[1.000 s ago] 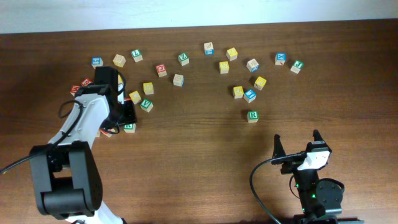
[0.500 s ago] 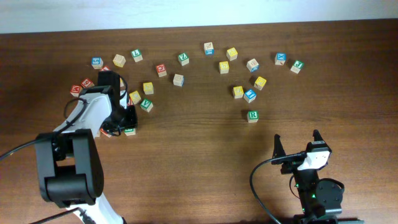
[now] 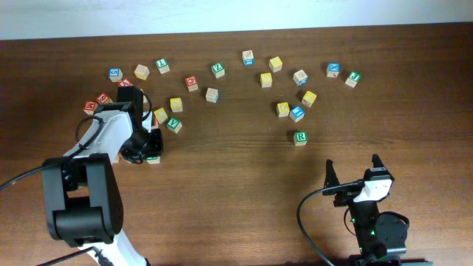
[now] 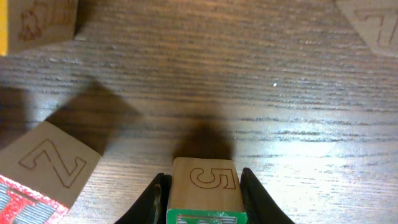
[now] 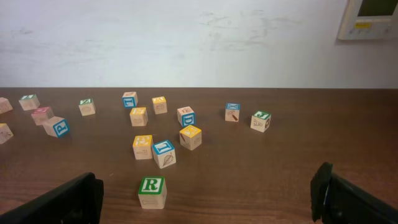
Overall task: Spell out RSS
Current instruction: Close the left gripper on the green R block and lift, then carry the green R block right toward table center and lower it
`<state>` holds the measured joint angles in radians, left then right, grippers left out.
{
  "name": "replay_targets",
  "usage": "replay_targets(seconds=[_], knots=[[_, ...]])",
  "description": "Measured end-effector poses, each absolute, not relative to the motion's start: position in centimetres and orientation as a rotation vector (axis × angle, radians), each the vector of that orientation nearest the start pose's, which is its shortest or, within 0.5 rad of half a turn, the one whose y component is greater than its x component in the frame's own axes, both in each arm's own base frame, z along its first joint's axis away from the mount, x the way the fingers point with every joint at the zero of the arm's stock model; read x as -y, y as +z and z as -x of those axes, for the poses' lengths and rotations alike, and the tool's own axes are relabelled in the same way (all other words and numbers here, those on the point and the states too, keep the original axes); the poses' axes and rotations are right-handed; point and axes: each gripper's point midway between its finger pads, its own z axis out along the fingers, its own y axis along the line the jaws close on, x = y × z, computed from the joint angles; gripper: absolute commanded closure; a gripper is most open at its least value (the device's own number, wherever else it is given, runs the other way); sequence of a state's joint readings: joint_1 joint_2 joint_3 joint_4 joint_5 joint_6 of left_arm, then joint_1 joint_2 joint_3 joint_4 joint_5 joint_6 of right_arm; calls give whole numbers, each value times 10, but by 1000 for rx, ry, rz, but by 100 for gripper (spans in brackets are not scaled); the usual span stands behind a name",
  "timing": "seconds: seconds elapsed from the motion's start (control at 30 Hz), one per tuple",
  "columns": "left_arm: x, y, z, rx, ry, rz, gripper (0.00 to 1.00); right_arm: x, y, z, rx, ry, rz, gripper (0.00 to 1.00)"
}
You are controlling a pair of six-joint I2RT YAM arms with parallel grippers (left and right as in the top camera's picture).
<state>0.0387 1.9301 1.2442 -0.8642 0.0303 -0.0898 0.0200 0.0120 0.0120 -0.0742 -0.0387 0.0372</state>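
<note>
Left gripper (image 4: 203, 198) straddles a wooden cube (image 4: 205, 179) bearing an engraved S-like mark and a green-edged face. The jaws stand close on both flanks, apparently to lift it for the word, though whether they are clamped cannot be told. The R cube (image 3: 300, 137) lies well apart toward the right side, just ahead of the right gripper (image 5: 205, 200), whose fingers stand wide apart and empty.

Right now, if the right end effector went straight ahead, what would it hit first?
Probably the wall behind the table; the R cube is nearer but left of its line. Depth unclear.
</note>
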Motion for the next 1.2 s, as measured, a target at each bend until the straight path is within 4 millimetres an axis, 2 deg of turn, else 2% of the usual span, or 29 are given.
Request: replay_targets(seconds=[0.13,0.27,0.5,0.9,1.03,1.2], knots=[[-6,6,-336,-3151,-65,214,81,-12,158,-246,-1645,75,16,2],[10,7,-325,-3199,-137,185,84,-12,158,-246,-1645,76,15,2],[65,10,-305,-3276,-253,104,88,-12,158,-246,-1645,75,16,2],[146,10,-276,-3317,-182,124,87,-12,158,-246,-1645,76,15,2],[158,9,-268,-3312,-116,133,86,-12,158,-246,-1645,76,15,2],[161,8,-268,-3288,-44,147,80,-12,158,-246,-1645,75,16,2]])
